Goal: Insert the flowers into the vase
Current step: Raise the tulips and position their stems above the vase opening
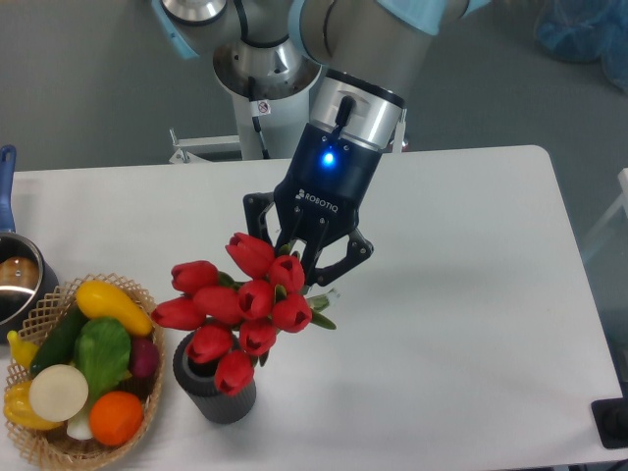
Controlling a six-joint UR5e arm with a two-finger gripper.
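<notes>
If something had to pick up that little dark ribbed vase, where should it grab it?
Probably across the ribbed side wall of the vase, coming down from the right front. It stands upright, the ribs aid grip, the tulips cover its mouth and the basket crowds its left.

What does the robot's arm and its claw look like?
The arm is made of thick grey tubes with light blue caps at the joints. Its wrist has a silver ring, then a black body with white ROBOTIQ lettering and a glowing blue light. The gripper is black, with jointed metal fingers.
</notes>
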